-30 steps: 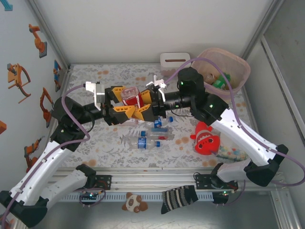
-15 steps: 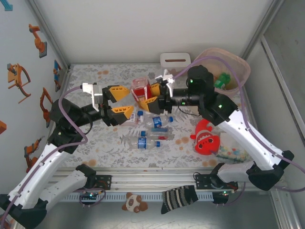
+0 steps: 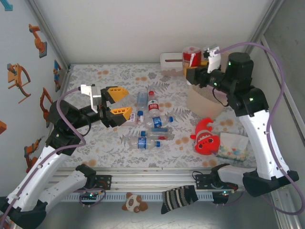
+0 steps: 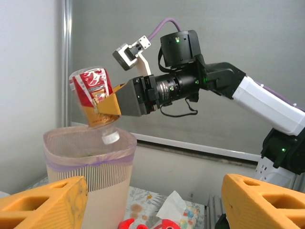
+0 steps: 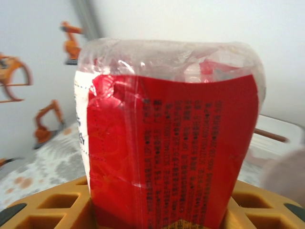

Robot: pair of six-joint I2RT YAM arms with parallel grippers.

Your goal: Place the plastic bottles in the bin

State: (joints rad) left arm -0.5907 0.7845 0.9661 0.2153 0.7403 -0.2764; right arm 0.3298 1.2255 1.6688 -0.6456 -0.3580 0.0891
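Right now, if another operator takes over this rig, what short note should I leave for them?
Left gripper: open, empty, above the left side of the table.
Right gripper: shut on a red-labelled bottle, cap down, on its way to the bin.
Done: this bottle is picked up, not yet released.
Left: release it over the bin, then bin the several bottles lying on the table; leave the plush fish.
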